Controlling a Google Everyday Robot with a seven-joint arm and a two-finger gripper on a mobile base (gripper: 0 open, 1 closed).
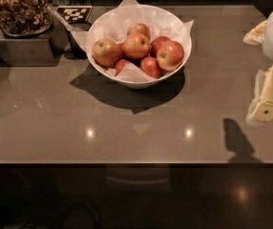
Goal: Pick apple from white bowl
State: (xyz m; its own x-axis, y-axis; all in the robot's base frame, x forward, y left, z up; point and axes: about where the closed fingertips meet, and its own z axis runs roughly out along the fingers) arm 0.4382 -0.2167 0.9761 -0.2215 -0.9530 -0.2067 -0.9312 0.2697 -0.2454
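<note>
The white bowl (174, 73) stands on the counter at the back centre, lined with crumpled white paper whose corners stick up past the rim. Several red apples with yellow-orange blush are piled in it; the topmost apple (136, 45) sits in the middle, with others at the left (106, 51) and right (170, 55). My gripper (262, 68) is at the right edge of the view, well to the right of the bowl and above the counter. Its two cream fingers (271, 93) stand apart and hold nothing. Its shadow falls on the counter near the front right.
A clear jar of brown nuts (17, 8) stands on a grey box (17, 49) at the back left. A black-and-white patterned tag (74, 13) lies beside it. The counter's front edge (136, 163) runs across the view, with dark floor below.
</note>
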